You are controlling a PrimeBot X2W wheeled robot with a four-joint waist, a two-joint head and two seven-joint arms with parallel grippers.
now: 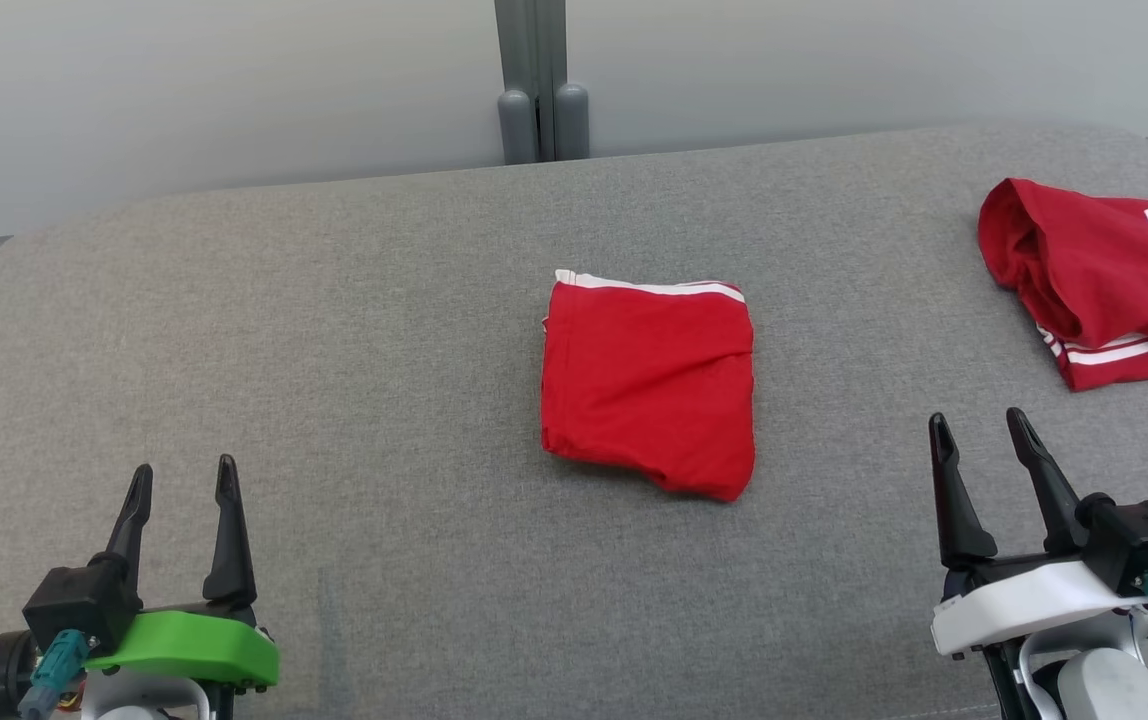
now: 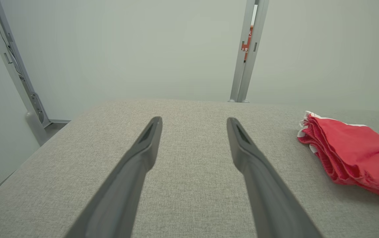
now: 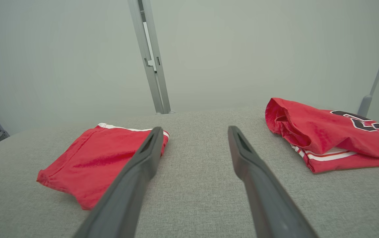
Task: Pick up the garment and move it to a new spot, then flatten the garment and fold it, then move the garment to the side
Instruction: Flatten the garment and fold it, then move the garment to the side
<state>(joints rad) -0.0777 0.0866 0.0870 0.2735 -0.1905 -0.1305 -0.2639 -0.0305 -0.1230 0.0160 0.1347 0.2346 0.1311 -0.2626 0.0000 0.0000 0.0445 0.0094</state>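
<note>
- At the middle of the grey woven-fabric padded surface (image 1: 334, 330) lies the task's thing: a red cloth garment with white trim (image 1: 649, 385). It is folded into a compact, roughly square bundle, with its white-striped edge on the side away from the robot.
- Left of the garment and nearer the robot, the left gripper (image 1: 184, 466), with a green wrist cover, hovers over bare fabric. Its two long dark fingers (image 1: 230, 530) are spread apart and grasp nothing.
- In the left wrist view the garment sits off to the right of those fingers, well apart from them, with its stacked layers showing at the folded edge.
- Right of the garment and nearer the robot, the right gripper (image 1: 978, 418), with a white wrist cover, is likewise released — fingers (image 1: 952, 500) parted, nothing between them.
- In the right wrist view one finger crosses in front of the garment's corner, but the head view shows that gripper clear of the cloth.
- Farther right of the garment, at the surface's edge, lies a red sports jersey (image 1: 1104, 280) with white stripes and a black-and-white number — loosely crumpled and cut off by the frame.
- Beyond the garment, behind the surface's far edge, a grey metal post (image 1: 541, 80) stands against a pale wall (image 1: 214, 90).
</note>
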